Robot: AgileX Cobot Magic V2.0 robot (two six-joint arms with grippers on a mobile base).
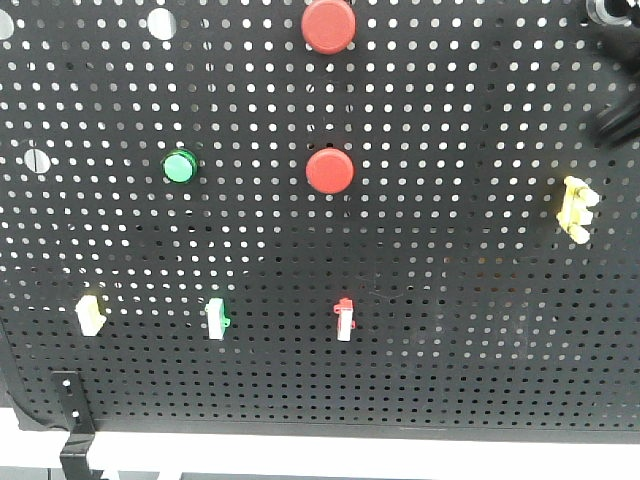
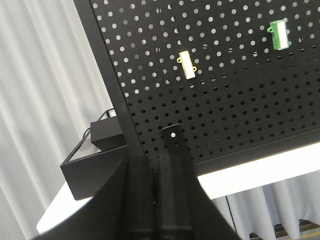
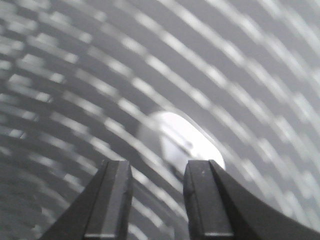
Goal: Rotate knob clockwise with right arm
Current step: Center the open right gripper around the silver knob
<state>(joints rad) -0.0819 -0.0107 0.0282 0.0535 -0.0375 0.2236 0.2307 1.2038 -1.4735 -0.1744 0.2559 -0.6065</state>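
Note:
In the front view a small black round knob (image 1: 604, 14) with a pale ring sits at the top right corner of the black pegboard (image 1: 450, 250), cut off by the frame edge. A blurred black part of my right arm (image 1: 617, 122) hangs just below it. In the right wrist view my right gripper (image 3: 156, 169) is open and empty. The board behind it is smeared by motion. A pale round blurred shape (image 3: 186, 142) lies just beyond the right fingertip; I cannot tell what it is. My left gripper (image 2: 156, 162) is shut and empty, low by the board's left corner.
The board carries two big red buttons (image 1: 329, 24) (image 1: 329, 171), a green button (image 1: 179, 166), a yellow pronged piece (image 1: 576, 208), and cream (image 1: 91, 313), green (image 1: 216, 318) and red (image 1: 345, 318) switches. A black box (image 2: 95, 160) sits on the white table left of the board.

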